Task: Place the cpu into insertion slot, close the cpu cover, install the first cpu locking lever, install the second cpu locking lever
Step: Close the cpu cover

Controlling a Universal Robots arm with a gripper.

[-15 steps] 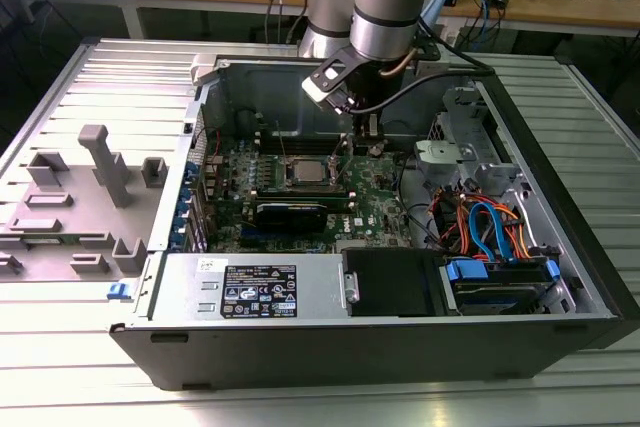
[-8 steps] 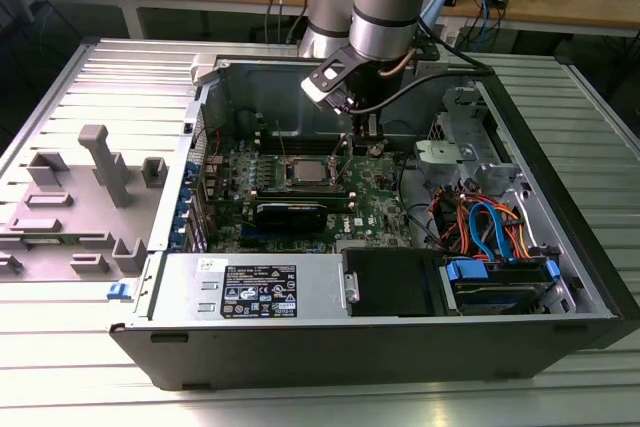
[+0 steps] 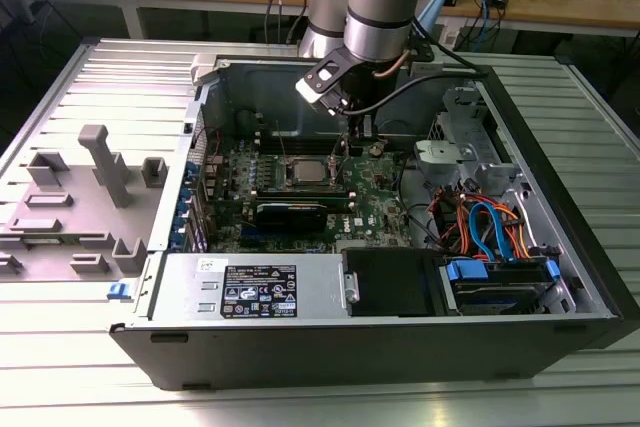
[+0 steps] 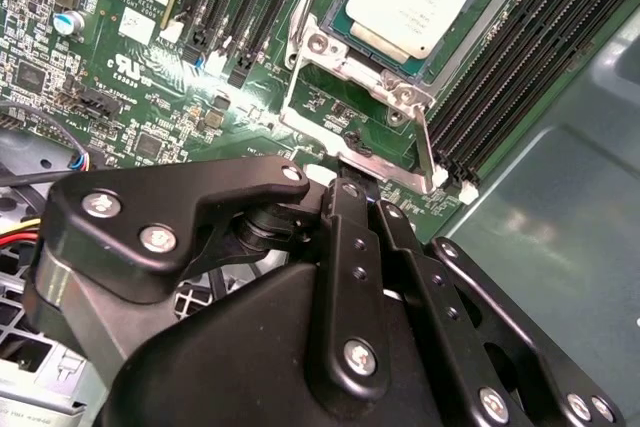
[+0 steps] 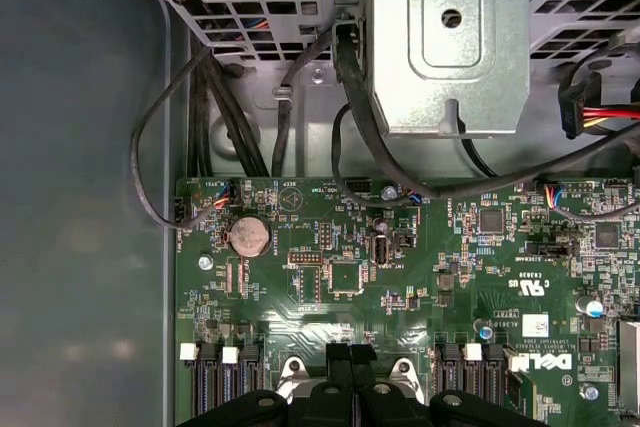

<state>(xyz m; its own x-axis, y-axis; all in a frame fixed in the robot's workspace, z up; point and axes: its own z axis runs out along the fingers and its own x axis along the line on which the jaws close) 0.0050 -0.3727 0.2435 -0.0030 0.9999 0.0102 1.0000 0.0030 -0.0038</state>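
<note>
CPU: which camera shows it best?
Second wrist view: the cpu is close up, its silvery top plain. The exterior view shows the cpu small, mid-board. The first wrist view looks at another stretch of the board.

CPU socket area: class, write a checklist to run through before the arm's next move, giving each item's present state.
1. cpu lying in the insertion slot, metal top up: ok.
2. cpu cover down around the cpu: no, still open.
3. locking lever beside the slot latched: cannot tell.
4. gripper close to the slot's edge: ok.
5. Gripper shut, as in both wrist views: ok.
</note>
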